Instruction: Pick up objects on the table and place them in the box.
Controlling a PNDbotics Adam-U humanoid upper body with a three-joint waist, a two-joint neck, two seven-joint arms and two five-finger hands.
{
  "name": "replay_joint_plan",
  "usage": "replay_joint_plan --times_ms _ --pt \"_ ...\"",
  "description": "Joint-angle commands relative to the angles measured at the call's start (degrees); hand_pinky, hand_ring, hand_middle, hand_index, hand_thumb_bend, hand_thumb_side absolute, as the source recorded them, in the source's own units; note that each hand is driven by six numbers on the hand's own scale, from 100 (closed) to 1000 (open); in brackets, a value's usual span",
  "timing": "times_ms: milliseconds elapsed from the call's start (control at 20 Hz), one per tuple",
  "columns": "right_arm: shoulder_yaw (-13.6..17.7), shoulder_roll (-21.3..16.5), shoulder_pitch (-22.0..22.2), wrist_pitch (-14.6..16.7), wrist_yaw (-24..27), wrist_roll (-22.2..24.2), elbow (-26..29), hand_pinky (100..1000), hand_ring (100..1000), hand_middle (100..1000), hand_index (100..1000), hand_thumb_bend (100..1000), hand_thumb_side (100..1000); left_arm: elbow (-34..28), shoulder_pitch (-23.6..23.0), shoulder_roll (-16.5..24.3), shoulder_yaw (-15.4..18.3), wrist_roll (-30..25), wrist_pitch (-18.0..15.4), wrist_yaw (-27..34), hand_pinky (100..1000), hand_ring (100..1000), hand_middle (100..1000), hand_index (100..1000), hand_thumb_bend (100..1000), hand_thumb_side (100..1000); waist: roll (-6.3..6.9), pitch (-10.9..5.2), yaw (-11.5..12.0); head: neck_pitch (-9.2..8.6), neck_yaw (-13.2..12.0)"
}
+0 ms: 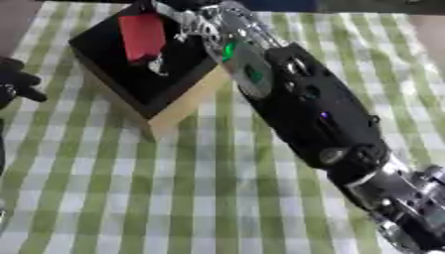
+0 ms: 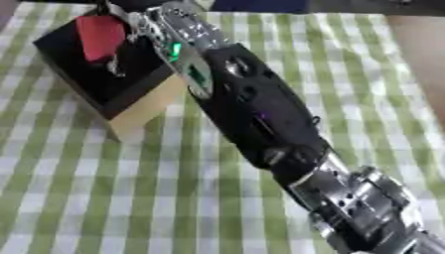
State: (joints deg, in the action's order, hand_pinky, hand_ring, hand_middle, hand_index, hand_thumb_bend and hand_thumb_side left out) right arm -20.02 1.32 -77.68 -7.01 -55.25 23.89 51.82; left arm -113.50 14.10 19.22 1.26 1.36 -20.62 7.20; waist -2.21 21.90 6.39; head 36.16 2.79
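Right arm stretched from lower right across the green-checked tablecloth (image 1: 200, 198) to the box (image 1: 183, 106), which sits upper left with a dark interior and pale wooden wall. Right hand (image 1: 178, 17) over the box's far side, holding a red object (image 1: 142, 35). Left hand (image 1: 16, 79) at the left edge, fingers loosely curled, holding nothing.
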Motion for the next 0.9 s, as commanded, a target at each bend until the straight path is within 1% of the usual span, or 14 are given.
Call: replay_joint_plan --times_ms 50,150,200,250,300,400,450,500,550,600,900 --pt "1.7 0.8 -1.1 0.2 -2.7 -1.2 -3.1 785 860 590 795 100 110 -1.1 0.4 0.7 0.0 -0.4 0.0 0.1 519 614 637 751 100 843 0.33 -1.0 0.2 -0.72 0.3" --pt "2.2 1.2 -1.0 1.1 -3.9 -1.3 -4.9 792 868 605 794 100 113 -1.1 0.4 0.7 0.0 -0.5 0.1 0.1 518 614 638 751 100 844 0.3 -0.91 0.3 -0.69 0.3" --pt "2.4 1.3 -1.0 1.6 -4.4 -1.2 -5.5 809 886 634 798 100 180 -1.1 0.4 0.7 0.0 -0.5 0.2 0.1 518 613 638 751 100 844 0.31 -0.87 0.3 -0.66 0.3" --pt "2.5 1.4 -0.9 2.2 -4.7 -1.1 -5.9 819 899 657 814 100 209 -1.1 0.4 0.6 0.0 -0.6 0.2 0.1 518 613 638 751 100 843 0.33 -0.83 0.3 -0.63 0.3" --pt "2.6 1.5 -0.9 2.8 -5.1 -0.9 -6.0 844 931 720 869 100 311 -1.1 0.4 0.6 -0.1 -0.7 0.2 0.1 518 613 638 752 100 843 0.35 -0.81 0.3 -0.59 0.3" --pt "2.5 1.7 -1.1 4.1 -5.6 -0.2 -5.8 857 952 770 921 100 444 -1.1 0.3 0.6 -0.1 -0.8 0.3 0.1 518 613 638 752 100 843 0.4 -0.79 0.3 -0.51 0.2" --pt "2.4 1.7 -1.2 4.6 -6.0 0.1 -5.3 861 955 781 936 100 475 -1.1 0.3 0.6 -0.1 -0.9 0.3 0.1 518 613 638 752 100 842 0.41 -0.8 0.3 -0.48 0.2" --pt "2.2 1.5 -1.4 5.0 -6.6 0.4 -4.9 875 965 811 963 101 553 -1.1 0.3 0.6 -0.1 -0.9 0.3 0.1 518 613 638 752 100 841 0.4 -0.82 0.3 -0.46 0.2" --pt "1.9 1.3 -1.7 5.0 -7.3 0.4 -4.5 877 966 815 968 116 567 -1.1 0.3 0.6 -0.2 -1.0 0.4 0.1 518 613 638 752 100 842 0.39 -0.84 0.3 -0.47 0.2" --pt "1.7 1.2 -1.8 5.0 -8.1 0.4 -4.1 880 967 822 983 158 578 -1.1 0.3 0.6 -0.2 -1.1 0.4 0.1 518 613 638 752 100 840 0.39 -0.85 0.3 -0.49 0.2" --pt "2.8 1.7 -2.0 4.7 -12.4 -0.6 -2.7 882 967 819 986 166 580 -1.1 0.2 0.6 -0.2 -1.4 0.7 0.2 518 611 635 751 100 837 0.46 -0.95 0.3 -0.55 0.1"
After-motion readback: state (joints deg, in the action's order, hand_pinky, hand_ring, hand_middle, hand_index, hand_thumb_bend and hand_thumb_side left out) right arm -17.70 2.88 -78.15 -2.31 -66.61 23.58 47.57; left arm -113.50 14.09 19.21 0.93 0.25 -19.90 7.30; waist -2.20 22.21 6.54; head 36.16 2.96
